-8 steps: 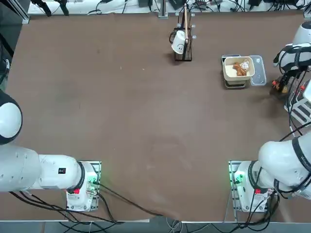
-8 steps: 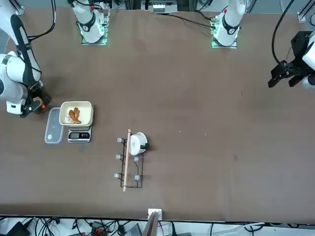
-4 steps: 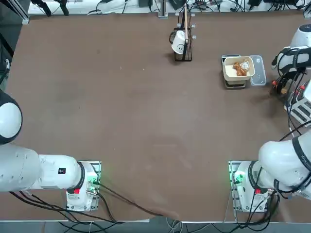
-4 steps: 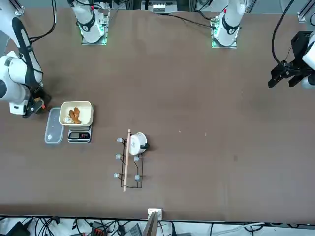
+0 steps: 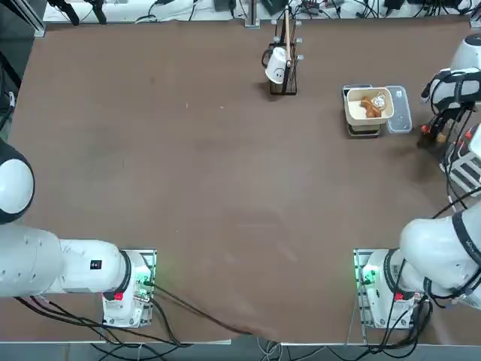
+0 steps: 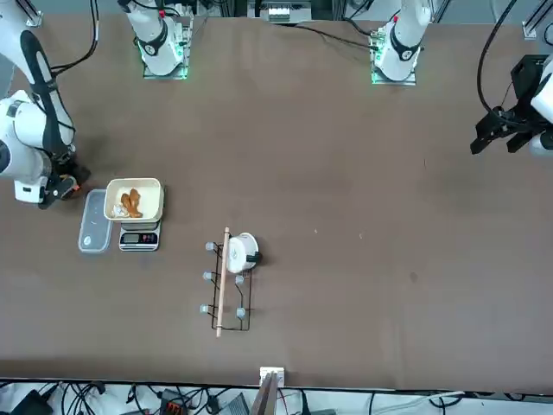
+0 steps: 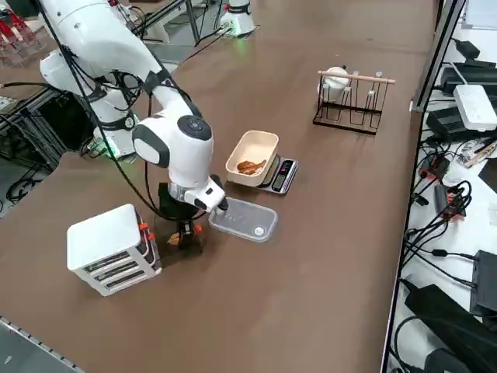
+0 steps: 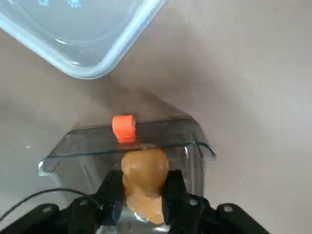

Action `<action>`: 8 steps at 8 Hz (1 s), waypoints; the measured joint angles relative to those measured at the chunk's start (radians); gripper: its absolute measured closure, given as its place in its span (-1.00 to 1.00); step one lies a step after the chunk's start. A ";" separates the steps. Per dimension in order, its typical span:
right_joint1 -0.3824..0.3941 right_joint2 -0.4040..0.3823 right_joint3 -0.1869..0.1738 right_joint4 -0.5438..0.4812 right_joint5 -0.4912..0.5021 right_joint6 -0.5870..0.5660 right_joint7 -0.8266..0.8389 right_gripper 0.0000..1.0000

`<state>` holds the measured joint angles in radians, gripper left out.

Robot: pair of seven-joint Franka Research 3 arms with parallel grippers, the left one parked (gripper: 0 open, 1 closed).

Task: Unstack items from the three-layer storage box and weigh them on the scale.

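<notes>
an orange-brown lump (image 8: 145, 178), one of the items, is pinched between the two fingers of the right tool (image 8: 144, 197), low inside a clear drawer (image 8: 124, 146) with an orange knob (image 8: 123, 128). this drawer sits on the table (image 7: 311, 295) just beside the three-layer storage box (image 7: 112, 249). past it lies a clear flat tray (image 7: 243, 220). farther on, a cream bowl (image 7: 252, 158) holding more lumps rests on the scale (image 7: 281, 175).

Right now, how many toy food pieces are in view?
At least 3: two or so orange-brown pieces in the cream bowl on the scale, one lump in the right gripper. Others may be hidden.
</notes>
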<state>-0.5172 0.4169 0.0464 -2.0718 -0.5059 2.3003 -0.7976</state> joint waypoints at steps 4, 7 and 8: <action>0.008 -0.142 0.129 0.174 0.308 -0.431 0.010 0.15; 0.103 -0.140 0.151 0.240 0.511 -0.514 0.293 0.15; 0.171 -0.118 0.153 0.238 0.521 -0.494 0.438 0.15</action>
<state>-0.3462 0.2988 0.1989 -1.8336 0.0155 1.8064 -0.3597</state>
